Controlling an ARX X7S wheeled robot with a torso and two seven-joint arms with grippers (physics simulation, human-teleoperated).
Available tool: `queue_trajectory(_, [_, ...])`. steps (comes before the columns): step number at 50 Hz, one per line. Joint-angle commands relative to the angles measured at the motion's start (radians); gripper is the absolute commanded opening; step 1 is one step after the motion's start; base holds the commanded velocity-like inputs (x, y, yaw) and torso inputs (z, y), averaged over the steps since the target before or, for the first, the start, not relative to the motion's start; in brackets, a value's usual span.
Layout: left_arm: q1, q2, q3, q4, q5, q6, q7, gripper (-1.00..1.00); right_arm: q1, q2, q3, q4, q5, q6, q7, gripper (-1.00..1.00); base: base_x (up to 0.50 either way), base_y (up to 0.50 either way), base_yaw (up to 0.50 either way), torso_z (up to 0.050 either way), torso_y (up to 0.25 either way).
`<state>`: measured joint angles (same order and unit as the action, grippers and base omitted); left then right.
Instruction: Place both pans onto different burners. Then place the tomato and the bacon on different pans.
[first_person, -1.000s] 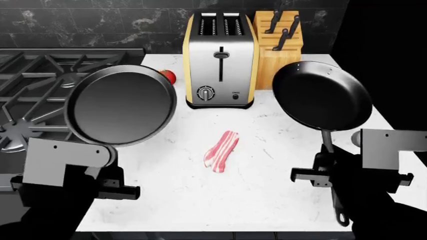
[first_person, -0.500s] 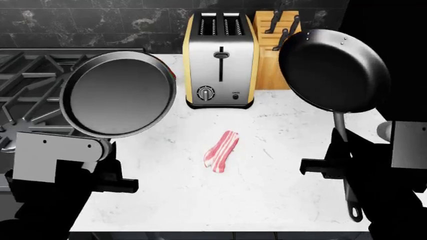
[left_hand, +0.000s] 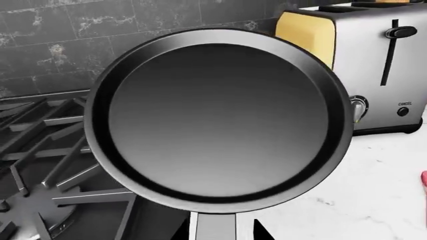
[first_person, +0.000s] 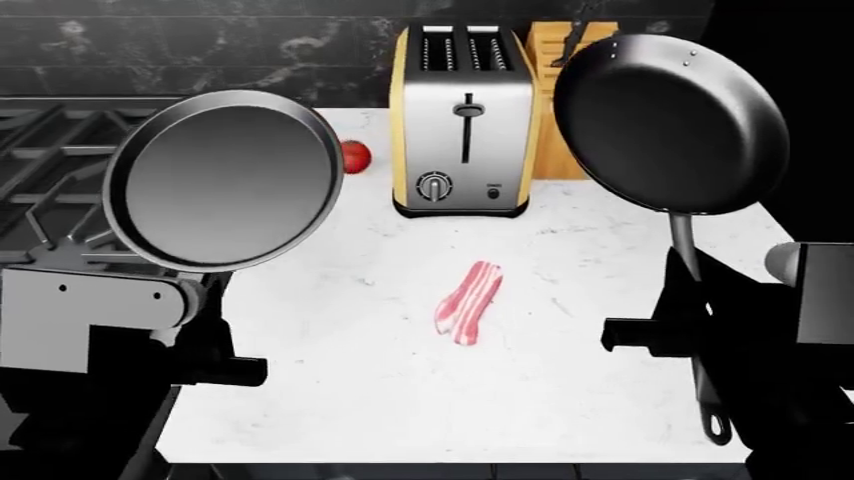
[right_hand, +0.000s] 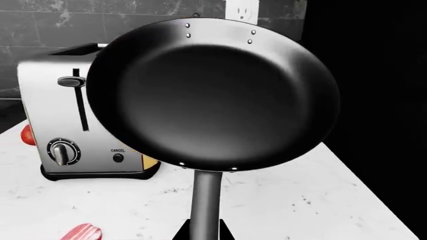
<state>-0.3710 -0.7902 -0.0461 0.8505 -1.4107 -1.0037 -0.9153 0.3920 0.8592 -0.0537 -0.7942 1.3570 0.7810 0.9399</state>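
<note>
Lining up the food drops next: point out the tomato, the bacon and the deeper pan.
tomato (first_person: 355, 156), head view, middle of its visible red side.
bacon (first_person: 469, 302), head view, middle of the strip.
deeper pan (right_hand: 213, 95), right wrist view, centre of its inside.

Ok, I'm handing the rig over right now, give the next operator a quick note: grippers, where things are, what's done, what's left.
Left gripper: shut on the flat pan by its handle, held up over the edge between range and counter.
Right gripper: shut on the deep pan, lifted high and tilted in front of the knife block.
Tomato: on the counter, left of the toaster.
Bacon: lying on the counter in front of the toaster.
Done: both pans picked up.
Left: set each pan on its own burner, then tomato in one, bacon in the other.
</note>
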Motion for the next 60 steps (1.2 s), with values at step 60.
queue_trajectory(60, [-0.007, 0.003, -0.022, -0.011, 0.111, 0.049, 0.049, -1.00, 0.030, 0.006, 0.007, -0.005, -0.050, -0.007, 0.007, -1.00, 0.00, 0.18, 0.00, 0.001, 0.004])
